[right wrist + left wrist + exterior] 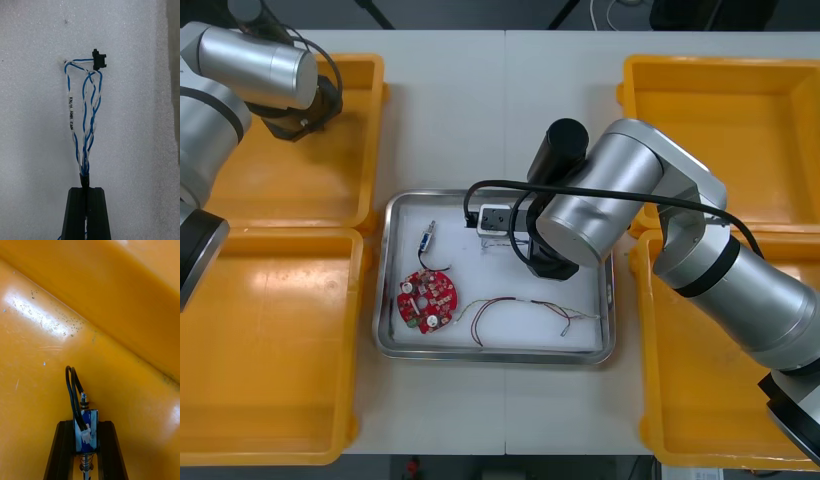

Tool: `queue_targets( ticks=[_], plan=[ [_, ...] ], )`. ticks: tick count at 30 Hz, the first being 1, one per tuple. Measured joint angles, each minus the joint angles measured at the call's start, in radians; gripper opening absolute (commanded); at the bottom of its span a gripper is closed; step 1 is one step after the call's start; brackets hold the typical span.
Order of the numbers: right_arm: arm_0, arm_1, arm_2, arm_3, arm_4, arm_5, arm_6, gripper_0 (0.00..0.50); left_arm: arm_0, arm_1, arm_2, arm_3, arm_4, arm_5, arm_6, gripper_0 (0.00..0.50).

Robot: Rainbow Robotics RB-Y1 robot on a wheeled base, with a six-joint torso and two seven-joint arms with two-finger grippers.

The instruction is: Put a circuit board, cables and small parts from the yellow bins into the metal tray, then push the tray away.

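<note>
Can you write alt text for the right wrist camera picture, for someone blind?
The right claw pinches one end of a twisted blue and white cable over the white inside of the metal tray. A small black plug caps the cable's far end.

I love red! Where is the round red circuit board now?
Front view: the round red circuit board lies in the left half of the white-lined metal tray, between a small blue metal part and the near rim.

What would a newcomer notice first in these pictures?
The right gripper, over the metal tray, pinches a twisted blue and white cable. The left gripper, down in a yellow bin, grips a small metal part with a black cable. A red circuit board lies in the tray's left half.
</note>
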Motion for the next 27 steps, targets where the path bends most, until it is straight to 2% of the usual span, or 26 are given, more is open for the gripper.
queue_targets(
  ticks=[3, 5, 6, 8, 17, 21, 27],
  plan=[
    [0.0, 0.005, 0.001, 0.025, 0.0, -0.006, 0.0, 0.0, -0.001, 0.0, 0.0, 0.001, 0.008, 0.001, 0.0, 0.0],
    [0.0, 0.008, 0.001, 0.038, 0.0, -0.006, 0.0, 0.098, -0.002, 0.001, 0.0, 0.001, 0.015, 0.012, 0.0, 0.0],
    [0.0, 0.009, 0.001, 0.041, 0.001, -0.006, 0.0, 0.247, -0.004, 0.002, 0.001, 0.0, 0.018, 0.025, 0.0, 0.0],
    [0.0, 0.01, 0.001, 0.042, 0.004, -0.006, 0.0, 0.5, -0.009, 0.003, 0.004, -0.005, 0.02, 0.067, 0.0, 0.0],
    [0.0, 0.012, 0.001, 0.028, 0.015, 0.003, -0.003, 0.5, -0.01, 0.027, 0.065, -0.122, 0.023, 0.3, -0.001, 0.0],
    [0.0, 0.012, 0.0, -0.018, 0.024, 0.072, -0.022, 0.5, -0.01, 0.051, 0.083, -0.196, 0.029, 0.4, -0.002, 0.0],
    [0.0, 0.019, -0.055, -0.121, 0.021, 0.237, -0.041, 0.5, -0.01, 0.083, 0.087, -0.298, 0.043, 0.545, -0.007, 0.0]
  ],
)
